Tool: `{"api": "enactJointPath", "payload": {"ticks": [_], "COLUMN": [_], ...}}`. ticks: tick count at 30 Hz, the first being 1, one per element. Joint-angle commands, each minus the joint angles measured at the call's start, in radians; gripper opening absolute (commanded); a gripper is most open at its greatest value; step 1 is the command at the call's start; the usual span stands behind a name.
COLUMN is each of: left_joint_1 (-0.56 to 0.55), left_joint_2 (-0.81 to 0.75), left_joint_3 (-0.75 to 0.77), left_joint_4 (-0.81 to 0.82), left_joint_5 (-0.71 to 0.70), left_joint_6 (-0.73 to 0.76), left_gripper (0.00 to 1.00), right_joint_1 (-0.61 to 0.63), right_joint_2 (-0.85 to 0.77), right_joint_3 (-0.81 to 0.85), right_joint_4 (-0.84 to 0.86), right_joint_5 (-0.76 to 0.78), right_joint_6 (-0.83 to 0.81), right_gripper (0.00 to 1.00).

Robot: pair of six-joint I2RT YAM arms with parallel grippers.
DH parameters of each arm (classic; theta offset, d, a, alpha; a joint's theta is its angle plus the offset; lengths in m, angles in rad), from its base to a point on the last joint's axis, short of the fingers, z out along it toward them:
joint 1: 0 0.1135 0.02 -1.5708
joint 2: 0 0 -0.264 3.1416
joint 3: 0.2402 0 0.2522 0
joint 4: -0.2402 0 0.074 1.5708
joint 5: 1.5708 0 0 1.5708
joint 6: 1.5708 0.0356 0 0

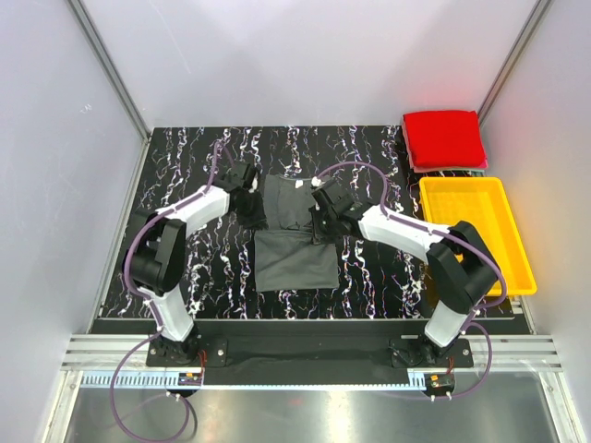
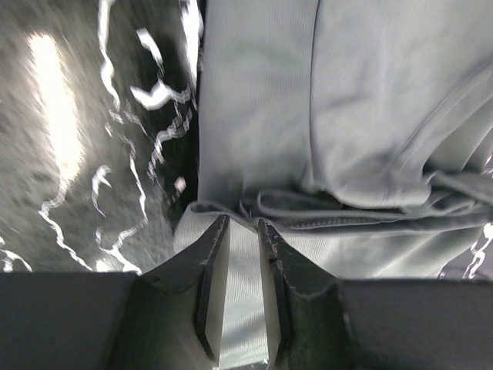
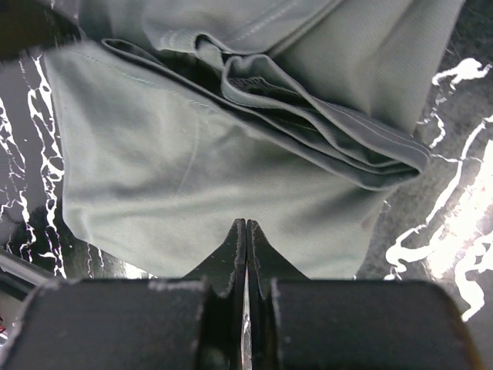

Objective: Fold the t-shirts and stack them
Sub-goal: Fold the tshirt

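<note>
A dark grey t-shirt (image 1: pixel 291 231) lies partly folded in the middle of the black marbled table (image 1: pixel 185 148), its lower part doubled into a flat rectangle. My left gripper (image 1: pixel 247 177) is at the shirt's left edge, about halfway down. In the left wrist view its jaws (image 2: pixel 243 223) stand a narrow gap apart over the grey cloth (image 2: pixel 347 116), with nothing pinched between them. My right gripper (image 1: pixel 323 198) is at the shirt's right side, also about halfway down. In the right wrist view it (image 3: pixel 245 222) is shut, its tips held above the cloth (image 3: pixel 192 169) below a bunched fold.
A folded red t-shirt (image 1: pixel 443 137) lies on other folded cloth at the back right corner. A yellow bin (image 1: pixel 462 182) stands along the right side of the table. White walls close in the back and sides.
</note>
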Motion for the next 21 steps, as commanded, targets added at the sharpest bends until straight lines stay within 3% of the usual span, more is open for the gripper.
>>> {"api": "enactJointPath", "payload": {"ticks": [1, 8, 14, 21], "left_joint_1": [0.03, 0.067, 0.068, 0.068], "left_joint_2": [0.007, -0.019, -0.143, -0.195], "left_joint_3": [0.094, 0.143, 0.034, -0.046], "left_joint_4": [0.027, -0.006, -0.008, -0.008], "left_joint_5": [-0.031, -0.043, -0.08, -0.088], "left_joint_6": [0.031, 0.051, 0.034, 0.031], "left_gripper": [0.27, 0.28, 0.31, 0.31], "right_joint_1": [0.023, 0.024, 0.006, -0.014], "right_joint_2": [-0.008, 0.111, 0.227, 0.245], "right_joint_3": [-0.01, 0.054, 0.157, 0.272], "right_joint_4": [0.082, 0.077, 0.034, -0.015], "right_joint_5": [0.0, 0.046, 0.156, 0.121], "right_joint_6": [-0.021, -0.064, -0.137, -0.183], "right_gripper": [0.0, 0.0, 0.0, 0.0]}}
